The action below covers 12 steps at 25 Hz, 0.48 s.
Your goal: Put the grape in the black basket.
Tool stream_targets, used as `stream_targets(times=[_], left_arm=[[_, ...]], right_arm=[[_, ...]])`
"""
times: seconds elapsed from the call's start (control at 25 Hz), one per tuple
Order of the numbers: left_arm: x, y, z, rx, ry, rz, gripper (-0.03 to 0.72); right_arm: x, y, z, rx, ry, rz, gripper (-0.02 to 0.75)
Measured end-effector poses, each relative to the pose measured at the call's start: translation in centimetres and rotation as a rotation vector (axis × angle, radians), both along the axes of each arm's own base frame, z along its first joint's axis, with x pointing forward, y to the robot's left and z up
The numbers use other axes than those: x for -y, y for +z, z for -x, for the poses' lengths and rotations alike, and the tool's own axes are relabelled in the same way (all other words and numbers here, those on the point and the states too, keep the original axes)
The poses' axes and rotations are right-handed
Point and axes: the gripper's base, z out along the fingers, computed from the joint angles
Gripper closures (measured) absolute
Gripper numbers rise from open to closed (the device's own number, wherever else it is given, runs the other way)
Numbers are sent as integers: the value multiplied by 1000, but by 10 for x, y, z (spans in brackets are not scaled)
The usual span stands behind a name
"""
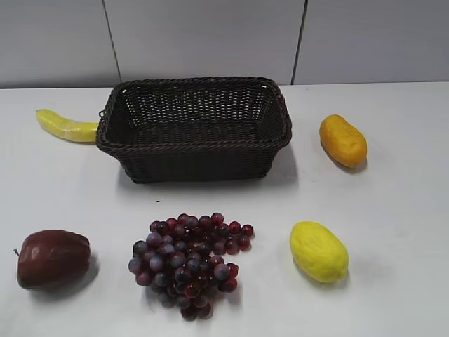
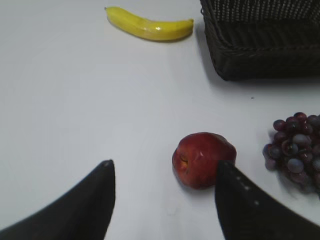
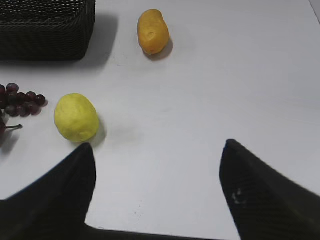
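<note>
On the white table [image 1: 393, 210], near the front edge of the exterior view, lies the grape [image 1: 188, 263], a bunch of dark red and purple berries resting flat on the surface, outside the black basket [image 1: 194, 126]. The basket stands behind the bunch, toward the wall, and it is apart from it with a strip of bare table between them; nothing can be seen inside it. A dark red apple [image 1: 52, 258] lies to the left of the grape, near but not touching. A yellow lemon-like fruit [image 1: 319, 250] lies to the right of the grape, and an orange fruit [image 1: 342, 140] sits farther back, to the right of the basket. A yellow banana [image 1: 66, 126] lies at the left side of the basket, just beside its rim. From the left wrist view, the left gripper [image 2: 165, 200] has its two dark fingers spread wide with nothing between them, above the table with the apple showing between and beyond the tips, and the grape at the right edge. From the right wrist view, the right gripper [image 3: 157, 185] is also spread wide and holds nothing, with the yellow fruit beyond its left finger.
</note>
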Motion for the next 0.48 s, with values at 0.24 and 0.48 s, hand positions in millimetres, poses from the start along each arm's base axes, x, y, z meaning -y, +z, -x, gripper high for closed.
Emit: stream_targets(times=[0.24, 0.48], left_arm=[[10, 5, -50, -134, -81, 16, 100], [32, 15, -87, -173, -201, -2, 158]], right_arm=[[0, 0, 0, 0, 0, 0, 152], [0, 0, 0, 0, 0, 0, 152]])
